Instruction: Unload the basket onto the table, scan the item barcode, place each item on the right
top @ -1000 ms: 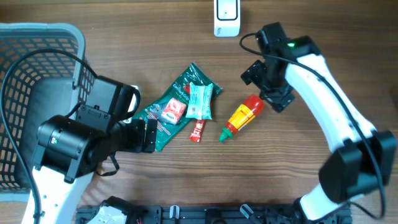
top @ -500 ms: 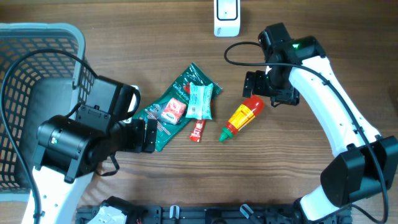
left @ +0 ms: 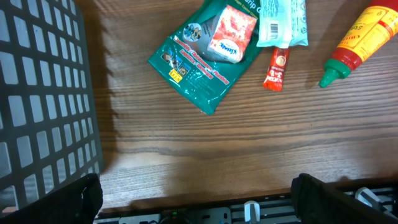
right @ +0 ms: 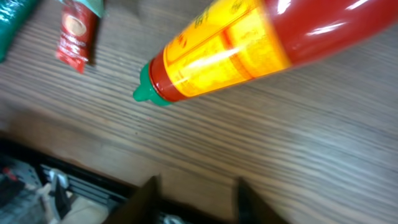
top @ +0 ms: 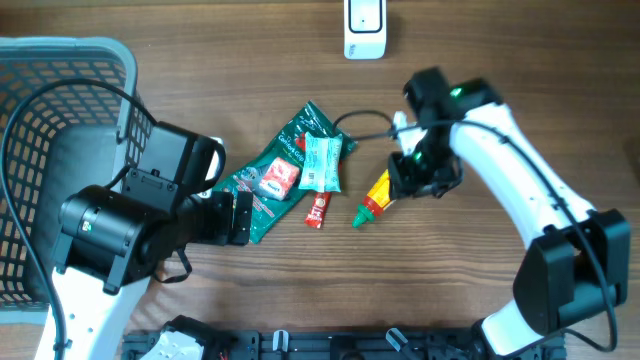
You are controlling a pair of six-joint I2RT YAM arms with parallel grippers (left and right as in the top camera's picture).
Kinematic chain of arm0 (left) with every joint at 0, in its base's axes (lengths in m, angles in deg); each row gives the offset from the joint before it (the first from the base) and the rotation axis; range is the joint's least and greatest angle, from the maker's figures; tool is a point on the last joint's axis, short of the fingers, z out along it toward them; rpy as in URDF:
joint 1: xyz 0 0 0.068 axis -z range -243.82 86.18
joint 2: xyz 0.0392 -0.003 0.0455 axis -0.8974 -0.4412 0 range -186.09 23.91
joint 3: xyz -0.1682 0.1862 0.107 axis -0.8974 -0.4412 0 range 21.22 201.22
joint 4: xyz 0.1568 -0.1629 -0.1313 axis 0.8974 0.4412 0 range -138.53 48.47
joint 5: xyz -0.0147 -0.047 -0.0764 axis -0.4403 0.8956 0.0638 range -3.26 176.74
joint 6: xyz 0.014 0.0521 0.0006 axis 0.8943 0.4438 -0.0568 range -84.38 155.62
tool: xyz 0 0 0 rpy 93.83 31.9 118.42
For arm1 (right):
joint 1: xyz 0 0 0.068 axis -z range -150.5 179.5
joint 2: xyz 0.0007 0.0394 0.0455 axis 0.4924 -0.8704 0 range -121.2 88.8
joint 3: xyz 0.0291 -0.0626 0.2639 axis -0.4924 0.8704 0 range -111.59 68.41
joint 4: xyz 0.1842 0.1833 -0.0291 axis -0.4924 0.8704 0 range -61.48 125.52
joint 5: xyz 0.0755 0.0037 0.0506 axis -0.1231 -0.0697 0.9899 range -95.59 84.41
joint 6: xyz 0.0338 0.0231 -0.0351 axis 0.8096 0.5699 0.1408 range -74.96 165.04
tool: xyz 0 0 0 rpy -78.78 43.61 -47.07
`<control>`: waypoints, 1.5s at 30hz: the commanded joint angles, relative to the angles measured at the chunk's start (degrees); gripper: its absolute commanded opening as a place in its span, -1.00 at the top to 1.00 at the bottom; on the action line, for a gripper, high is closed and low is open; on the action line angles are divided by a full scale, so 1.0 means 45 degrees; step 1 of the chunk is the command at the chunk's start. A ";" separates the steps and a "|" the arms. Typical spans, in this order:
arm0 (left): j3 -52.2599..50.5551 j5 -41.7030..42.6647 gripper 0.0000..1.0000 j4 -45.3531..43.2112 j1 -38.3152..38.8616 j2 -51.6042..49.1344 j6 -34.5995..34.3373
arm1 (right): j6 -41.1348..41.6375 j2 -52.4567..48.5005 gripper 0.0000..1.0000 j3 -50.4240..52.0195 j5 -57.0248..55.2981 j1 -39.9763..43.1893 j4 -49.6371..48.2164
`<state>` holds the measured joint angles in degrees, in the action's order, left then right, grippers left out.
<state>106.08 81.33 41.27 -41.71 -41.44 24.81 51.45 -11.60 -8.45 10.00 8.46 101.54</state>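
Observation:
A red and yellow sauce bottle (top: 378,192) with a green tip lies on the wooden table, tip pointing to the front left. My right gripper (top: 416,172) hangs over its red rear end and hides it from above. In the right wrist view the bottle (right: 249,50) lies beyond my right gripper (right: 196,196). Its blurred fingers stand a narrow gap apart with only bare wood between them. A white scanner (top: 364,28) stands at the back edge. My left gripper (left: 199,199) is wide open and empty, high above the table.
A green packet (top: 290,160), a light blue packet (top: 320,163), a small red and white pack (top: 277,180) and a red sachet (top: 318,208) lie left of the bottle. A grey mesh basket (top: 60,60) fills the far left.
My right arm has swung forward and left, from behind the bottle to over its red end. Its fingers have drawn much closer together. The left arm has not moved.

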 commanded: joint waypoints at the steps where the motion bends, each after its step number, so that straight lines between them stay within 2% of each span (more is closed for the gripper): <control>1: 0.0049 0.0151 -1.00 -0.0029 -0.0058 0.0092 -0.0121 | 0.1020 -0.0121 0.63 0.1515 0.0209 -0.1088 -0.1054; 3: 0.0049 0.0151 -1.00 -0.0029 -0.0058 0.0092 -0.0121 | 0.1355 -0.0117 0.66 0.2040 -0.0160 -0.1681 -0.1739; 8: 0.0049 0.0151 -1.00 -0.0029 -0.0058 0.0092 -0.0121 | 0.2953 -0.0121 0.67 0.3254 -0.3065 -0.2837 -0.3997; 16: 0.0049 0.0151 -1.00 -0.0034 -0.0058 0.0092 -0.0121 | 0.2939 -0.0525 0.83 0.4099 -0.3570 -0.3036 -0.6008; 26: 0.0049 0.0151 -1.00 -0.0029 -0.0058 0.0092 -0.0121 | 0.2900 -0.1360 0.89 0.4095 -0.2696 -0.3123 -0.7407; 35: 0.0049 0.0151 -1.00 -0.0029 -0.0058 0.0092 -0.0121 | 0.2467 -0.1360 0.71 0.4095 -0.1792 -0.3191 -0.9180; 40: 0.0049 0.0151 -1.00 -0.0029 -0.0058 0.0092 -0.0121 | 0.2098 -0.1360 0.73 0.4090 -0.1773 -0.3191 -1.0195; 43: 0.0049 0.0151 -1.00 -0.0029 -0.0058 0.0092 -0.0121 | 0.1345 -0.1355 0.80 0.3779 -0.1413 -0.3191 -1.0127; 45: 0.0049 0.0151 -1.00 -0.0029 -0.0058 0.0092 -0.0121 | 0.1146 -0.1282 0.83 0.2793 -0.1345 -0.3191 -0.8859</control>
<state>106.08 81.33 41.27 -41.71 -41.44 24.81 59.98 -16.26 9.56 2.16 -5.62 56.27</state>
